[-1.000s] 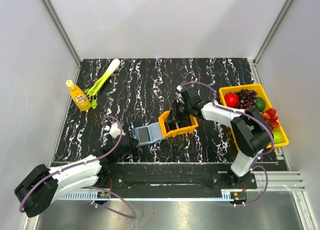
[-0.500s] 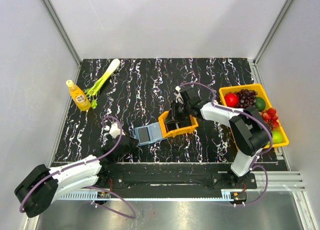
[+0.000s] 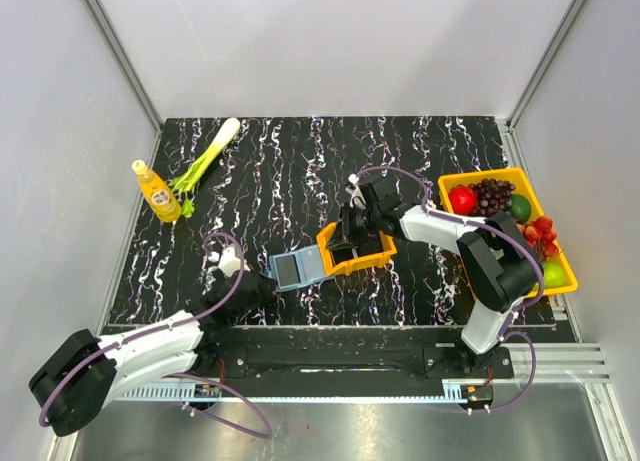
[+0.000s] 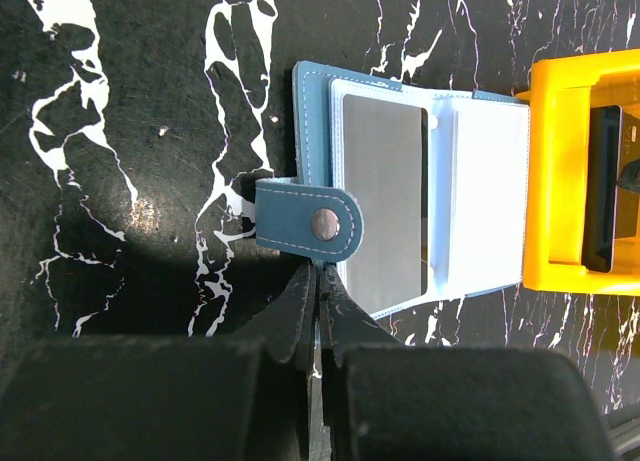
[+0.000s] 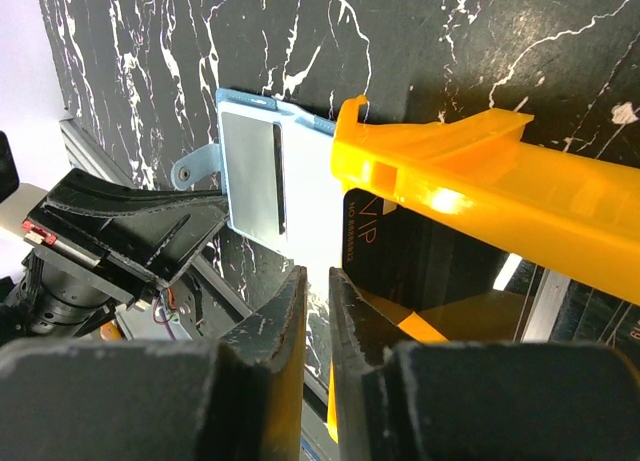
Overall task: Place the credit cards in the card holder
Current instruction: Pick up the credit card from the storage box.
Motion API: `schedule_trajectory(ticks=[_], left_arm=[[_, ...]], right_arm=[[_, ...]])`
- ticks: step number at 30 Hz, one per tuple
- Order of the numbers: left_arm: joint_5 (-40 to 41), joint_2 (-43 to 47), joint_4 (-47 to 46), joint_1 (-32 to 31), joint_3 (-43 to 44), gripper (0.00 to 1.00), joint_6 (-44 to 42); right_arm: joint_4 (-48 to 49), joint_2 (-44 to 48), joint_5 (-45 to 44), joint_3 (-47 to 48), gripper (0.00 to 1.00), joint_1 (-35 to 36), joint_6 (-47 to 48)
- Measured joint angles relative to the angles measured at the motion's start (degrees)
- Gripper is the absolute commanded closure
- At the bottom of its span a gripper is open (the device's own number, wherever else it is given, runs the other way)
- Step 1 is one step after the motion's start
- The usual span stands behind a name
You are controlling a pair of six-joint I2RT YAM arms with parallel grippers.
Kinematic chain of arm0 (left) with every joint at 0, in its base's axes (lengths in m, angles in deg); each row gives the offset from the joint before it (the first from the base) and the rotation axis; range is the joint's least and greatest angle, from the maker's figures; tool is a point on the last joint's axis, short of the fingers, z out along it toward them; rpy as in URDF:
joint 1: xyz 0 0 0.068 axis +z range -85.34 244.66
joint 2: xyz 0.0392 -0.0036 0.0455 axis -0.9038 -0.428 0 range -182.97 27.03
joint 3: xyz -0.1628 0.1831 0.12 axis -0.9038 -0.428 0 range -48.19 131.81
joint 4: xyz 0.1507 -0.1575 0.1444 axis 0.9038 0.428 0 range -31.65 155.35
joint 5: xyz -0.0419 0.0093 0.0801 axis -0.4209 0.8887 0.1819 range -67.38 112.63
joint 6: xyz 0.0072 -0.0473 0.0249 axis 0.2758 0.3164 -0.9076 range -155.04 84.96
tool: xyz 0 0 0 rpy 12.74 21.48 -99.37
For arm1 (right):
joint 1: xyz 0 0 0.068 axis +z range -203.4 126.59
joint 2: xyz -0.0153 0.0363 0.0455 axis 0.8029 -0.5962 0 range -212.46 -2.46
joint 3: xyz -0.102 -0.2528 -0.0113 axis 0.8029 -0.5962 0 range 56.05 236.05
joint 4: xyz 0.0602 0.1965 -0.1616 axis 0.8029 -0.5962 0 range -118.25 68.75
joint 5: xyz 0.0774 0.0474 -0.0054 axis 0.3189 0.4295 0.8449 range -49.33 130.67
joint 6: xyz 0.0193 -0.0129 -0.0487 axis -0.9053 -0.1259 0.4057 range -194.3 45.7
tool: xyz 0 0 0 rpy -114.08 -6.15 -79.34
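Observation:
The blue card holder [image 3: 297, 268] lies open on the black marbled table, a pale grey card [image 4: 385, 201] in its near pocket. Its lighter inside [image 4: 480, 201] butts against the orange tray [image 3: 372, 259]. My left gripper [image 4: 320, 273] is shut on the holder's flap just below the snap tab [image 4: 310, 224]. My right gripper [image 5: 318, 276] is over the tray [image 5: 480, 191], jaws nearly closed; the tray's near wall looks tilted. A dark card marked VIP [image 5: 385, 251] stands inside the tray, and it also shows in the left wrist view [image 4: 610, 191].
A big yellow bin [image 3: 505, 173] of fruit stands at the right edge. A yellow bottle [image 3: 157, 192] and a green onion [image 3: 205, 158] lie at the far left. My left arm [image 5: 130, 231] is close beside the holder.
My right gripper has edged slightly left toward the card holder. The left arm and the holder have not moved.

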Motion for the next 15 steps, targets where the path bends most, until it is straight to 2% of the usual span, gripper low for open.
schedule_trajectory(ticks=[9,11,15], left_arm=[[-0.02,0.02,0.0,0.07,0.0,1.0,0.0],[-0.02,0.04,0.0,0.07,0.0,1.0,0.0],[-0.02,0.24,0.09,0.07,0.0,1.0,0.0]], right_arm=[[0.09,0.13,1.31,0.0,0.76,0.44,0.92],[0.07,1.07,1.05,-0.02,0.72,0.57,1.33],[-0.07,5.18,-2.23,-0.17,0.71,0.72,2.21]])
